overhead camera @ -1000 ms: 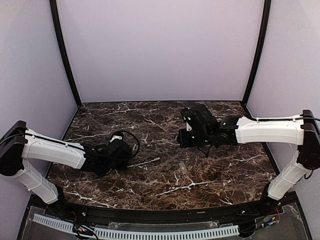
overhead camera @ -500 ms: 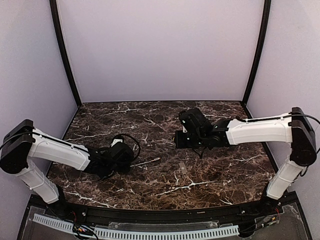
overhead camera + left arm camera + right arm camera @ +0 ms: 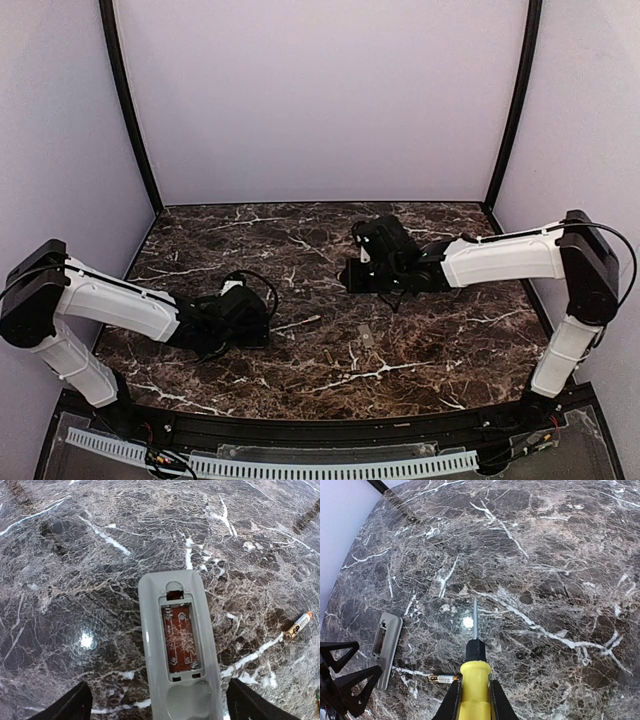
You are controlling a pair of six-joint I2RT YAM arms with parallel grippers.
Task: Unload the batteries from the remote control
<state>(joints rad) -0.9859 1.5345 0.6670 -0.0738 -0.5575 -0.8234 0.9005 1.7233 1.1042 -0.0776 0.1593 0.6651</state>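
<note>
Grey plastic lies back-upward on the marble table (image 3: 75, 555): the remote control (image 3: 204, 647) rests flat with its battery bay (image 3: 179, 639) uncovered. As far as the left wrist view shows, the bay is empty, with only springs and a brown base inside. One battery (image 3: 298, 625) lies loose on the stone near the remote's right side; a second cannot be made out with certainty.

The main risk is that loose battery. It is a round cylinder on a hard, smooth top, so a nudge from either arm would probably send it rolling, perhaps out of reach. The right gripper (image 3: 474, 700) carries a screwdriver (image 3: 475, 675) whose bare shaft points down toward the table not far from the battery, so a careless sweep could strike the battery or the remote. If the left gripper (image 3: 159, 692) pulls away at a slant, a finger could catch the remote's edge and drag it.

The left arm stretches low from its base toward the table's middle. Its fingers (image 3: 75, 707) are spread wide on either side of the remote's near end and do not touch it. The right arm reaches across from the right with its wrist tipped downward and its fingers pressed onto the yellow handle; whether the tip touches the stone cannot be told
</note>
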